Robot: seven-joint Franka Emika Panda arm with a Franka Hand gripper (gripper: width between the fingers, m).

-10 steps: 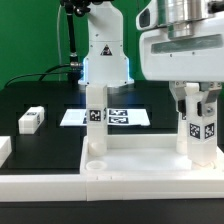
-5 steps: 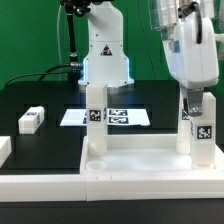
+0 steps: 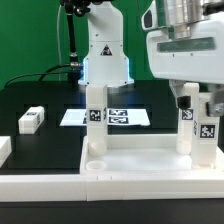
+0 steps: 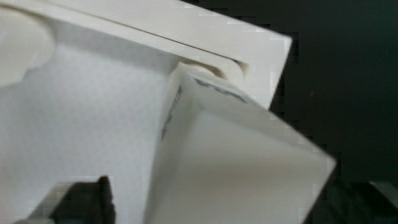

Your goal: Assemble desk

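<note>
**Desk top** (image 3: 140, 165): white, raised rim, flat on the black table (image 3: 45, 100), nearest the camera.

**Left-hand leg** (image 3: 95, 118): upright in the far corner, toward the exterior view's left.

**Right-hand leg** (image 3: 197, 135): upright in the far corner, toward the exterior view's right.

**Near socket** (image 3: 93, 160): empty.

**Loose leg** (image 3: 32, 120): lying on the table, well apart from the desk top, on the exterior view's left.

**Marker board** (image 3: 125, 117): flat behind the desk top.

**Gripper** (image 3: 198, 100): directly over a third leg, in the near right corner, jaws apart and astride its upper end. In the wrist view, one fingertip (image 4: 80, 200) stands clear of the leg's face. Nothing clamped.

**Step in hand, by judgement:** loosening the grip on the near right leg to turn back and screw it in further; three legs standing in the desk top, one outstanding.

**Next move, by judgement:**
- turn back, close on that leg again and screw it in;
- travel across to the loose leg;
- firm grasp, then upright carry to an empty socket.
</note>
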